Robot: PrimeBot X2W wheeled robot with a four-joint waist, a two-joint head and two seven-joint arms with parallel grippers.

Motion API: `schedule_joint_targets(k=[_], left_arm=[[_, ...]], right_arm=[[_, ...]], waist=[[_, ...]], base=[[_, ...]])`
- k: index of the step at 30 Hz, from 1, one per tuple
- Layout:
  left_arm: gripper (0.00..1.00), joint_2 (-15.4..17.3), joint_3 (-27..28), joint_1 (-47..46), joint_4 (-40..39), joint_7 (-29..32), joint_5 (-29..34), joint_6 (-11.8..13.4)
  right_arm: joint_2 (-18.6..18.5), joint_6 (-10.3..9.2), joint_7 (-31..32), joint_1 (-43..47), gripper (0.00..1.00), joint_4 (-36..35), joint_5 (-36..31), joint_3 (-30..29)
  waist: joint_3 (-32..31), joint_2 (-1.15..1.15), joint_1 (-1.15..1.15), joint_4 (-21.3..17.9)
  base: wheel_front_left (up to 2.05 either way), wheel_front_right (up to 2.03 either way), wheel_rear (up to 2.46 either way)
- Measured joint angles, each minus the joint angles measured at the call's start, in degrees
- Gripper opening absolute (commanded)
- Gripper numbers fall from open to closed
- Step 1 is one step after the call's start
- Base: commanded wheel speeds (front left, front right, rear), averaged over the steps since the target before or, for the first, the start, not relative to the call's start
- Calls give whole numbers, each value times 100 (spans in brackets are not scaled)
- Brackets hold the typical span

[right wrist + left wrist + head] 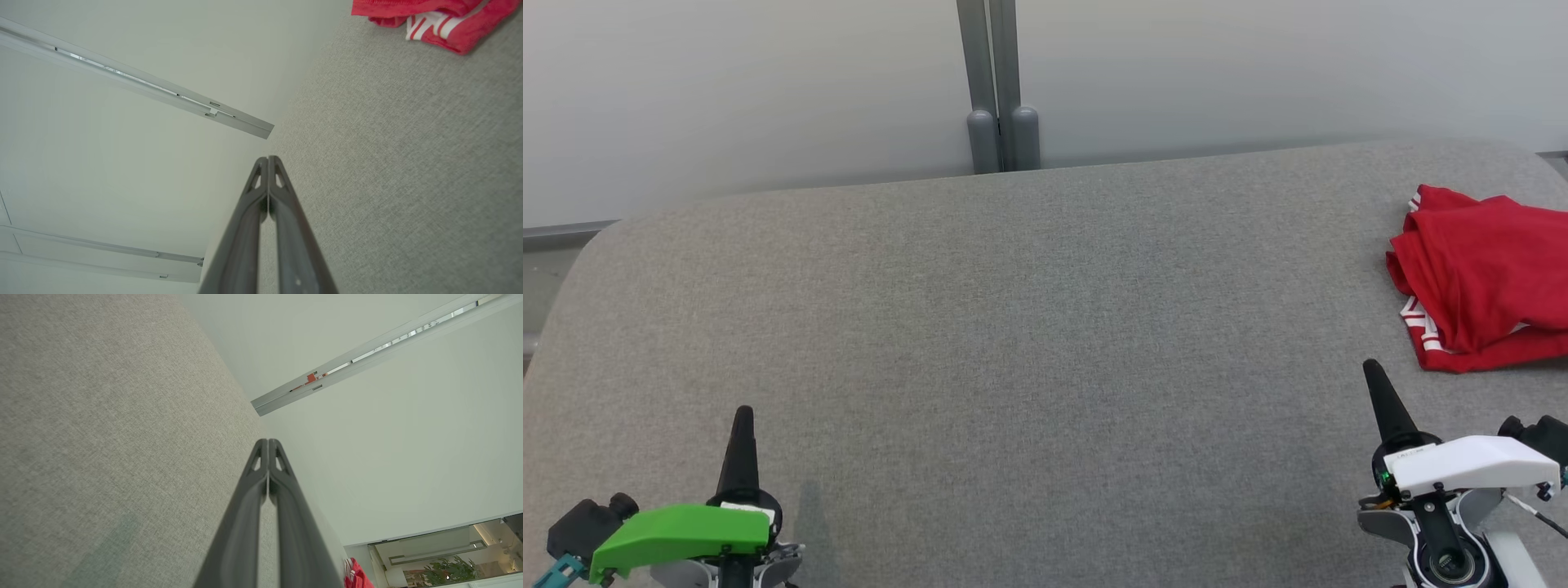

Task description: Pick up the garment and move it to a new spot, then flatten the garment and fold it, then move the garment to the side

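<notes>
Garment: the red garment (1486, 278), trimmed with white stripes, lay bunched in loose layers at the far right of the grey padded surface (1013, 327), partly cut off by the head view's edge.
Left gripper: the left gripper (743, 415) stood at the near left, fingers pressed together and empty, well apart from the cloth.
Right gripper: the right gripper (1372, 366) stood near the garment's near corner, fingers likewise together and empty.
Risk, grasp: closed fingers would likely shove the cloth rather than take it.
Risk, layers: pinching only the top layer could probably drag the bundle open unevenly, or toward the surface's edge.
</notes>
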Motion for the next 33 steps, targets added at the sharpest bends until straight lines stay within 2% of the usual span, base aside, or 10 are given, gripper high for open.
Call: schedule_joint_targets(k=[33], left_arm=[[0, 1, 87, -171, -31, 437, -1605, -15]], right_arm=[[177, 0, 438, -51, 0, 4, 1454, -296]], waist=[[-21, 0, 0, 13]], base=[[0, 0, 0]])
